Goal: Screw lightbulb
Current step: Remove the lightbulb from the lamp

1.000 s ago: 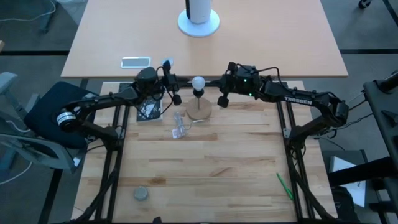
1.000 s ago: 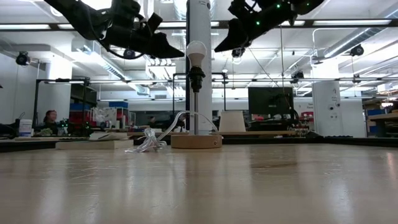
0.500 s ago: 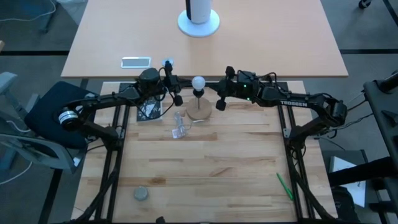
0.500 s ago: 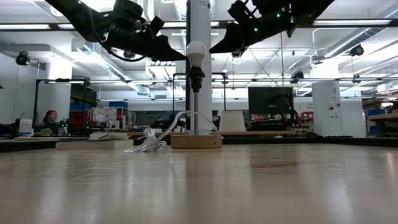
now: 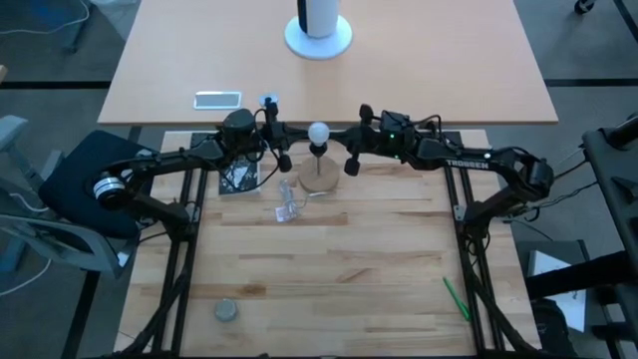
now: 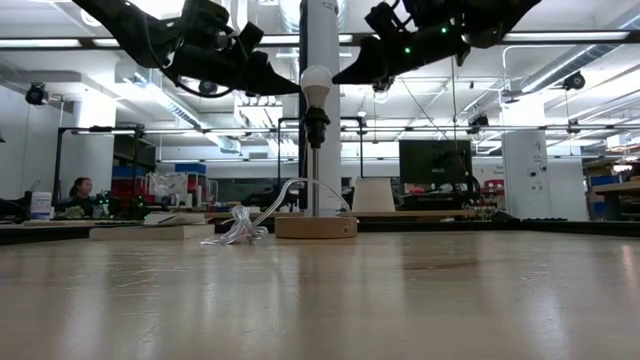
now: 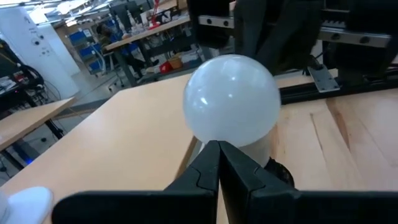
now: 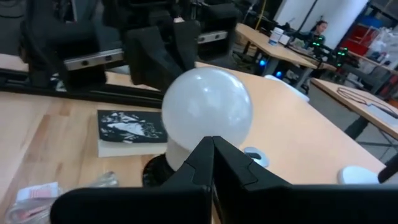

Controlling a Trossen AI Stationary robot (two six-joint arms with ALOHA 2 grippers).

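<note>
The white frosted lightbulb (image 5: 318, 132) stands upright with its base in a dark socket on a thin post, which rises from a round wooden base (image 5: 319, 179) at the table's far middle. It also shows in the low view (image 6: 316, 82). My left gripper (image 5: 283, 158) is shut at the bulb's left, its tip level with the globe (image 6: 296, 91). My right gripper (image 5: 353, 165) is shut at the bulb's right (image 6: 338, 79). Each wrist view shows the shut fingertips right before the globe (image 7: 230, 99) (image 8: 208, 106). My left gripper points its shut fingertips (image 7: 218, 149) level at the globe's left side; I cannot tell whether they touch it. My right gripper points its shut fingertips (image 8: 212, 144) level at the globe's right side; I cannot tell whether they touch it.
A clear plastic piece (image 5: 287, 204) lies near the wooden base, and a dark booklet (image 5: 237, 178) to its left. A grey disc (image 5: 226, 311) and a green pen (image 5: 457, 297) lie near the front edge. A white lamp foot (image 5: 319, 38) stands on the far table.
My right gripper has moved toward the table's left edge, closing on the bulb's right side. My left gripper has crept a little toward the bulb's left side. The bulb has stayed in place.
</note>
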